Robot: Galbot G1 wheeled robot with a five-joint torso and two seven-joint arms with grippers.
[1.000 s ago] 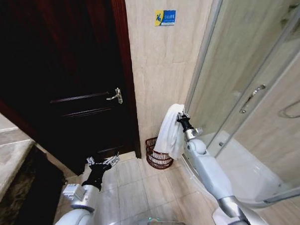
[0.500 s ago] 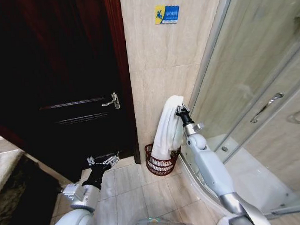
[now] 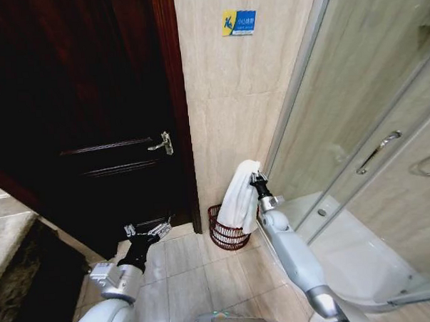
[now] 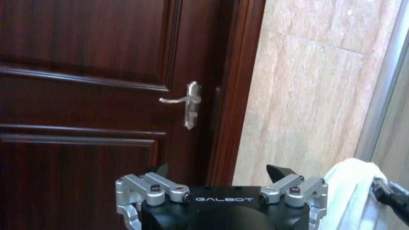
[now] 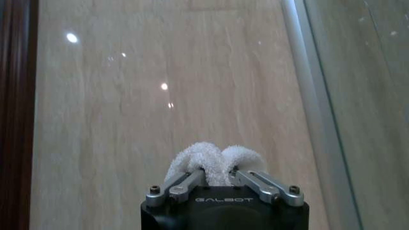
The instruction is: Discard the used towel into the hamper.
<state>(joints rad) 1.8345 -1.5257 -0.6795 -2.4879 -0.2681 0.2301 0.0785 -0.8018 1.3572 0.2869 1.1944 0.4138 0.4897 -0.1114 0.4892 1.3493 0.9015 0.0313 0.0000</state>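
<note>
— Where do we stand with the towel?

— I have the right gripper (image 3: 255,179) clamped on the towel (image 3: 240,197). In the right wrist view a fold of the cloth bulges out between the two fingers (image 5: 185,182), so the grip looks sound. The towel hangs straight down below the gripper, and its lower end reaches the rim of the hamper (image 3: 228,232), which sits on the floor directly beneath, against the wall beside the door (image 3: 92,123).

— So is it in yet?

— Not by my reading. The pickup and the carry look done; what is left is to let go so the cloth drops into the hamper. I cannot tell whether the bottom edge is inside the rim or just in front of it.

— How is the towel lying?

— Its long axis runs vertical, top end pinched at the gripper, free end pointing down at the hamper.

— And the other arm?

— The left gripper (image 3: 148,229) is idle, low and well off to the left near the door, fingers spread apart and holding nothing.
</note>
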